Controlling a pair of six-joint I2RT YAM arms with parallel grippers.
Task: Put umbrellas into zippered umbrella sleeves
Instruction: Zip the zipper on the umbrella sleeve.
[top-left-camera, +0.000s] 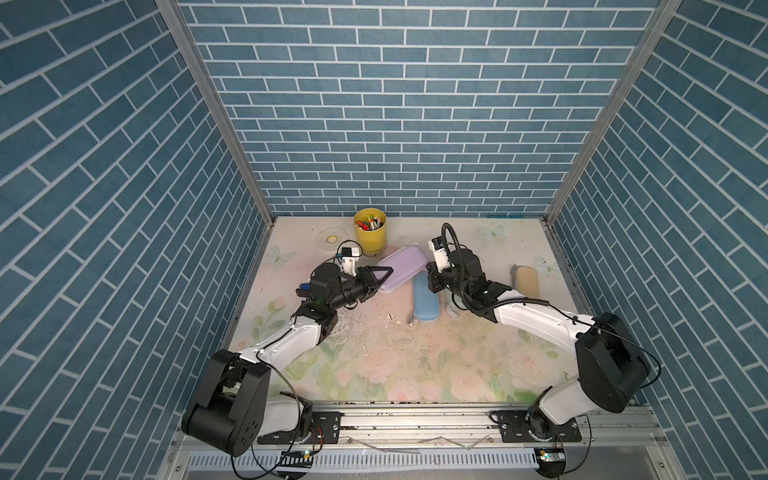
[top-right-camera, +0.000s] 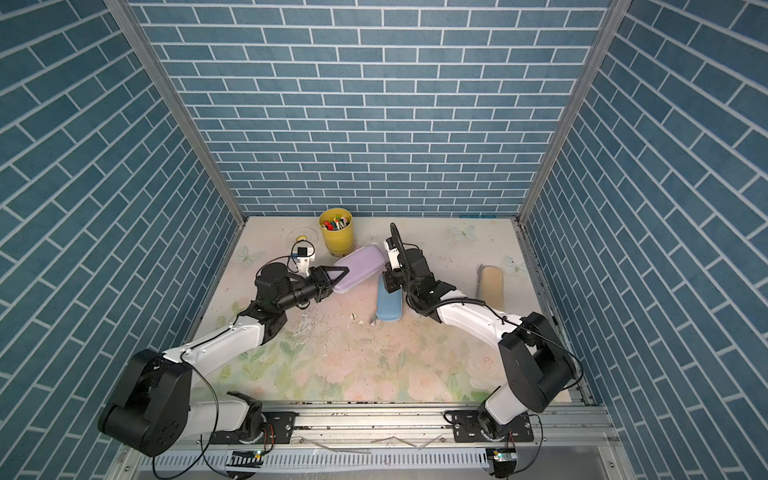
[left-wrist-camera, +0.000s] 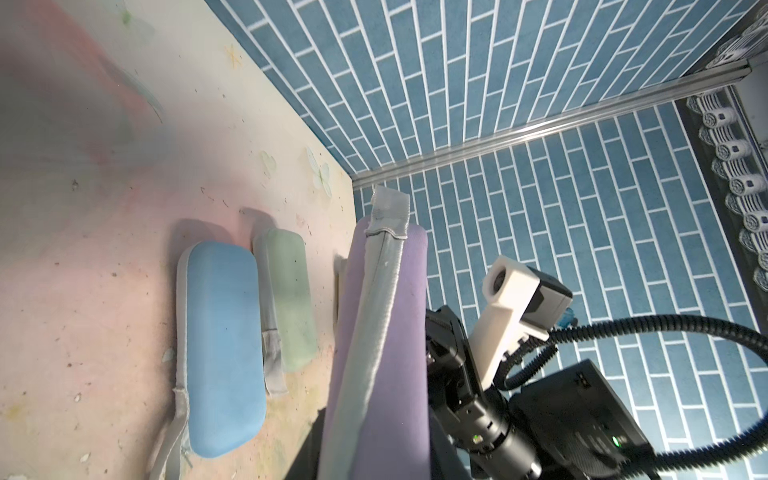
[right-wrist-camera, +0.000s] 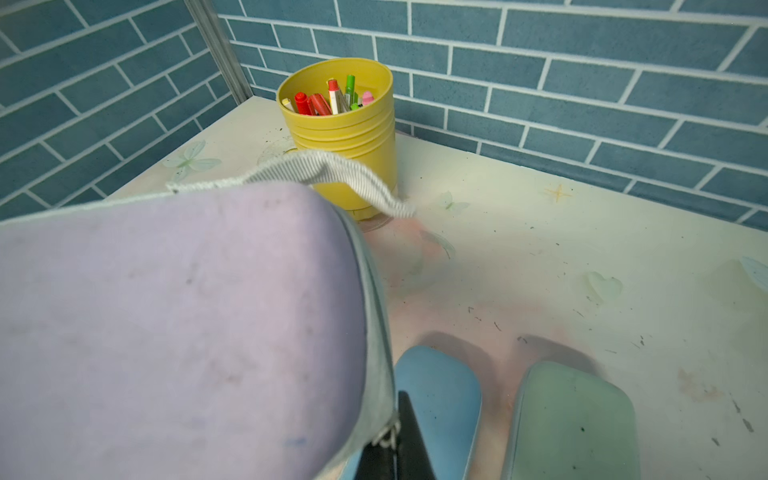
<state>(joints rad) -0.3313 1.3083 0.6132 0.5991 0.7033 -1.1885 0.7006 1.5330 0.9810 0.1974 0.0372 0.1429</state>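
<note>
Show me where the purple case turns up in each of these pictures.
Top view: the purple case lies mid-table, near the yellow cup.
Top view: the purple case sits in the same spot, between the two arms.
Left wrist: the purple case is close up, zip edge towards the camera.
Right wrist: the purple case fills the foreground.
Shared landmark: the blue case, next to it in every view.

The floral desk (top-left-camera: 374, 365) carried a yellow cup of pens (top-left-camera: 370, 239), a light blue sleeve (top-left-camera: 426, 299) just beside a mint sleeve (left-wrist-camera: 291, 299), and a cream sleeve (top-left-camera: 527, 282) well apart.
</note>
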